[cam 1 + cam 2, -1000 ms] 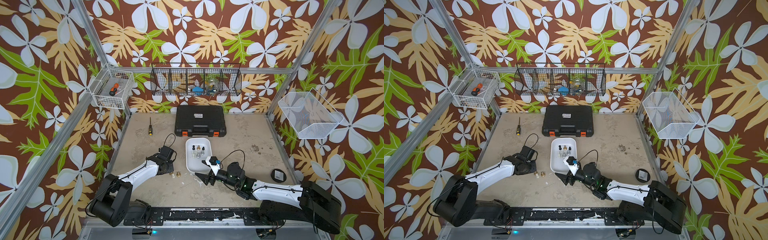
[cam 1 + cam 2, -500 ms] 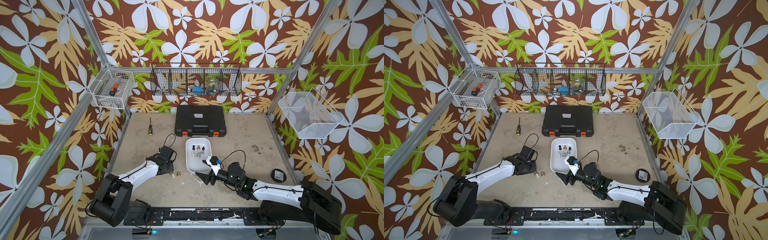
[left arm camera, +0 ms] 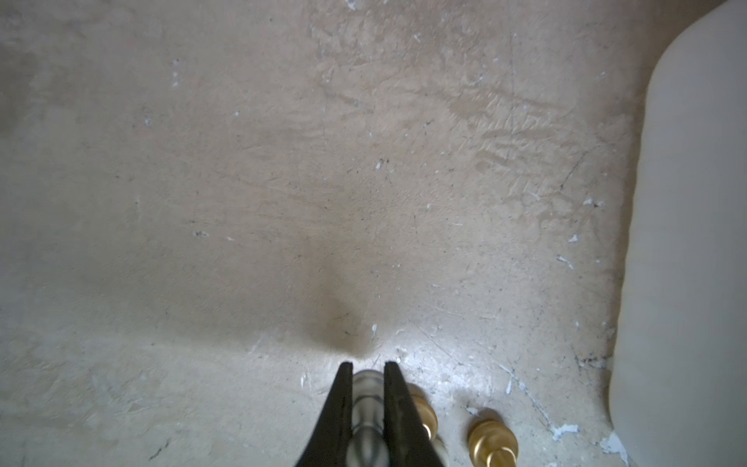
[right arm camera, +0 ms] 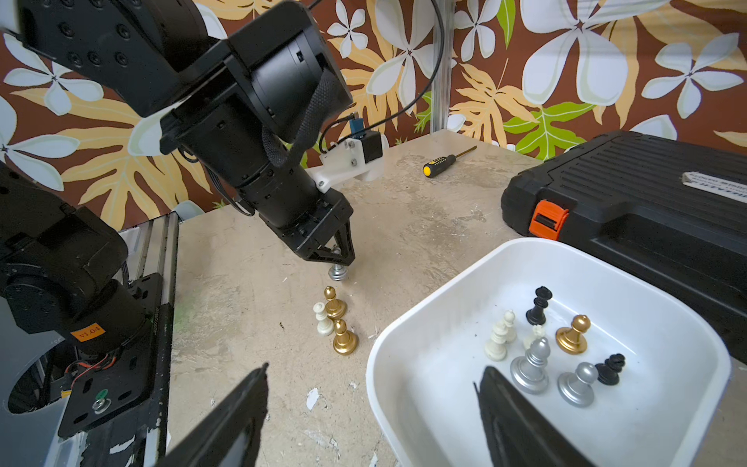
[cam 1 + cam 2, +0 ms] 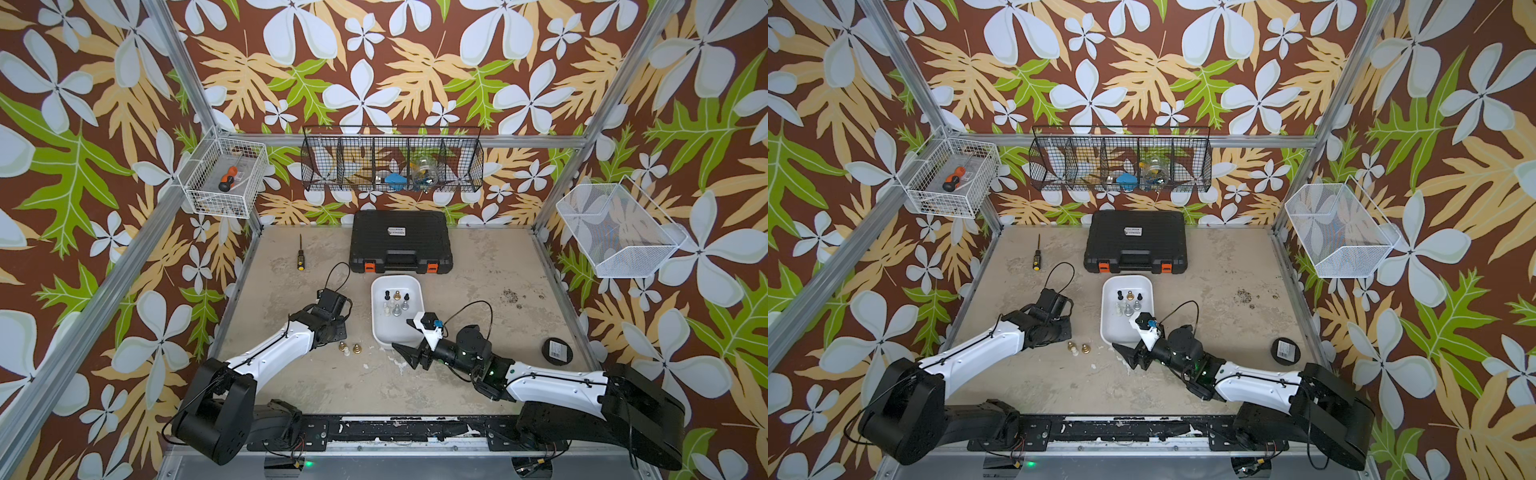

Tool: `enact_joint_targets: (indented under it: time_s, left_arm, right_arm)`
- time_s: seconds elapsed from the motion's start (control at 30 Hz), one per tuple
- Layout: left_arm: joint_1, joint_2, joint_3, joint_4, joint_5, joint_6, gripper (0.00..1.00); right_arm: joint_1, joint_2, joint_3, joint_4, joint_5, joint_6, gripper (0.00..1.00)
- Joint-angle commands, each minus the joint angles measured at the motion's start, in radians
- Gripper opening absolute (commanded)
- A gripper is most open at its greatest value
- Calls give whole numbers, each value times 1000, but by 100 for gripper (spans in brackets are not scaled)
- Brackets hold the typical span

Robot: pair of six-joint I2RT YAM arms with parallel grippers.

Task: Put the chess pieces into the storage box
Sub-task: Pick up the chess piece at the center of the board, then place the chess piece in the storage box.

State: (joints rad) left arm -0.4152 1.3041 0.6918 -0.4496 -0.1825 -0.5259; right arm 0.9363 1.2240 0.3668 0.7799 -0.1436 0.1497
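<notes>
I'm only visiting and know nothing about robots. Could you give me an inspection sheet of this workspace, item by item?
Surface: beige tabletop, scuffed, with white flecks.
Job's things: storage box holds several chess pieces; two gold pieces and a cream piece stand on the table beside it.
Clutter: closed black toolcase, screwdriver, black disc.
Grippers: left gripper shut on a silver piece; right gripper open, at the box's near rim.
Cables: a black cable loop at the left wrist and at the right, clear of the pieces.
Surroundings: floral walls; white wire basket, black wire basket, white mesh basket.
</notes>
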Motion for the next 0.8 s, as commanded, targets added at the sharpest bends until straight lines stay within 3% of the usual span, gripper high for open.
enact_joint_targets:
  time_s: [0.0, 0.53, 0.63, 0.77]
  left_arm:
    - [0, -3, 8, -14, -19, 10, 12]
    - [-63, -15, 79, -31, -75, 13, 10]
    - [-104, -4, 146, -63, -113, 16, 10]
    - [-180, 27, 270, -102, -149, 20, 10]
  right_arm:
    - [1, -13, -1, 18, 30, -9, 82]
    - [1, -44, -21, 32, 84, 5, 82]
    - [1, -83, -49, 51, 146, 15, 82]
    - [1, -141, -81, 47, 328, 34, 82]
